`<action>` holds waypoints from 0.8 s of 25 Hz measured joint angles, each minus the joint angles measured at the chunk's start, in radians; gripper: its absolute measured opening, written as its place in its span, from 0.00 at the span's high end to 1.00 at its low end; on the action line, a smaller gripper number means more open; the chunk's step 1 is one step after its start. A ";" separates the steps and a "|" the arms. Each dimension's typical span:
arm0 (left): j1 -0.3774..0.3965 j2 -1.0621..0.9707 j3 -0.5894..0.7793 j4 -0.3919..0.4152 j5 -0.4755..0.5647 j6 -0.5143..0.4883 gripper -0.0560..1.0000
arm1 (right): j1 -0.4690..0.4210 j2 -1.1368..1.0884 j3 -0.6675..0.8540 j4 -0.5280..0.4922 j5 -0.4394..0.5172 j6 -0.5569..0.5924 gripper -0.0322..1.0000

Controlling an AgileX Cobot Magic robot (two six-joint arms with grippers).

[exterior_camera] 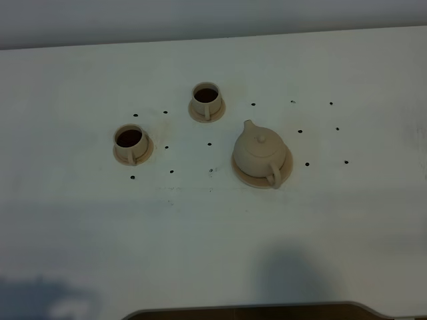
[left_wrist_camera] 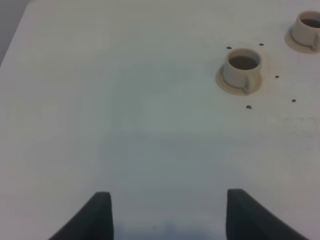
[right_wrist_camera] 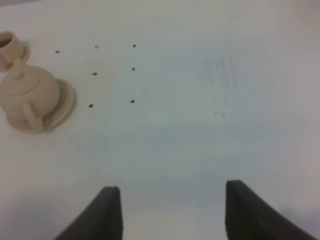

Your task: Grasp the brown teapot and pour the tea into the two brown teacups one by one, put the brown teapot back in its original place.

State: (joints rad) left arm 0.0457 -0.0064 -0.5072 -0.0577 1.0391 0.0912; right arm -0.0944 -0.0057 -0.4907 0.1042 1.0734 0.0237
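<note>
A: Teapot (exterior_camera: 260, 155) from overhead? 
B: Lid on, on its saucer (exterior_camera: 287, 167); both cups (exterior_camera: 206, 99) (exterior_camera: 130, 141) hold dark tea.
A: Left wrist? 
B: Left pincer (left_wrist_camera: 169, 212) apart, empty above tabletop (left_wrist_camera: 125, 100).
A: Right wrist? 
B: Right pincer (right_wrist_camera: 171, 210) apart, teapot well away.

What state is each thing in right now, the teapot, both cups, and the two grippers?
Teapot: upright on its saucer, lid on, not held.
Left cup: upright, dark tea inside.
Back cup: upright, dark tea inside.
Left gripper: open, empty, clear of the cups.
Right gripper: open, empty, away from the teapot.
</note>
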 joint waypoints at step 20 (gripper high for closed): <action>0.000 0.000 0.000 0.000 0.000 0.000 0.44 | 0.000 -0.001 0.000 0.000 0.000 0.000 0.51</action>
State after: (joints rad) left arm 0.0457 -0.0064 -0.5072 -0.0577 1.0391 0.0912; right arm -0.0944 -0.0067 -0.4907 0.1042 1.0734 0.0237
